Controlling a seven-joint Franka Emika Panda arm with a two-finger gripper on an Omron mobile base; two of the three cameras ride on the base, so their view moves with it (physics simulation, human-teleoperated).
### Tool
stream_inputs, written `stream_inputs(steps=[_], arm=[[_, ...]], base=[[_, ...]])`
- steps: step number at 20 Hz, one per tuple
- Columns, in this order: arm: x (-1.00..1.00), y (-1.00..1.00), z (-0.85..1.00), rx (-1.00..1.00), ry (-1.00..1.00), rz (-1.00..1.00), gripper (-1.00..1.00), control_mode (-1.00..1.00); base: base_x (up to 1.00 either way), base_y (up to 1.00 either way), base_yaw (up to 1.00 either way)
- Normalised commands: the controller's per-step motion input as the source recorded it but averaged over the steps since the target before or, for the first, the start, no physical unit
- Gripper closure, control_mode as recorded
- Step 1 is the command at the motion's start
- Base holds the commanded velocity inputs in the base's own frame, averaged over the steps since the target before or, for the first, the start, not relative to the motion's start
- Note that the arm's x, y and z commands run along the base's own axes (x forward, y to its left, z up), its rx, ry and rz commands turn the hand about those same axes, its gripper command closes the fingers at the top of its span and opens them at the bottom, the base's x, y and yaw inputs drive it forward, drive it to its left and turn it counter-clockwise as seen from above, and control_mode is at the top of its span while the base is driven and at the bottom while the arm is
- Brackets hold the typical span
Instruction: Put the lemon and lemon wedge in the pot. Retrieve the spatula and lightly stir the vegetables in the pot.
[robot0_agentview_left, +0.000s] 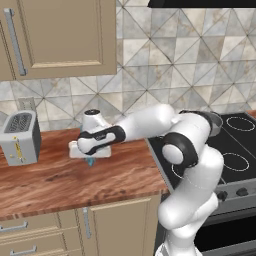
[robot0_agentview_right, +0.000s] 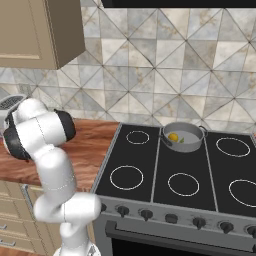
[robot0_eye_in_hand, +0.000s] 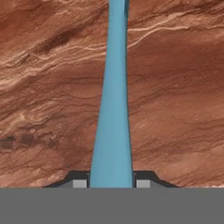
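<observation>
In the hand view the two-finger gripper (robot0_eye_in_hand: 112, 183) sits low over the reddish-brown wooden counter (robot0_eye_in_hand: 48, 87), its two dark finger tips pressed against either side of the thin straight light blue handle of the spatula (robot0_eye_in_hand: 113, 113), so it is clamped on that handle. The handle runs from between the tips straight up to the top edge of that view; the slotted head cannot be seen.

In the left base view the white arm reaches left from the stove, and the gripper (robot0_agentview_left: 90, 159) points down at the counter (robot0_agentview_left: 50, 180), with a small bit of blue spatula (robot0_agentview_left: 90, 162) showing under the hand.

Farther left on the counter stands a boxy silver toaster (robot0_agentview_left: 20, 137), well apart from the hand.

Farther back, in the right base view, the round shallow grey metal pot (robot0_agentview_right: 183, 137) rests on a rear burner of the black stove (robot0_agentview_right: 150, 170). Inside it lie the small round yellow lemon (robot0_agentview_right: 173, 136) and, just beside it, the tiny green lemon wedge (robot0_agentview_right: 181, 139).
</observation>
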Motion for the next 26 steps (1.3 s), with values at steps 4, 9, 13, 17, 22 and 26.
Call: stream_inputs(steps=[4,9,13,17,22,26], arm=[[-0.46,-0.30,0.67,0.22,0.00,-0.27,1.00,-1.00],[-0.45,-0.17,0.70,0.48,0.06,-0.36,1.00,-1.00],[-0.28,-0.12,0.73,0.58,0.14,-0.31,1.00,-1.00],[-0.09,-0.25,0.51,0.38,0.07,-0.22,1.00,-1.00],[0.05,-0.33,0.53,0.19,0.32,-0.27,1.00,-1.00],[0.13,-0.22,0.64,0.32,0.34,-0.19,1.00,-1.00]], base=[[0.00,0.00,0.00],[0.00,0.00,0.00],[0.00,0.00,0.00],[0.00,0.00,0.00],[0.00,0.00,0.00],[0.00,0.00,0.00]])
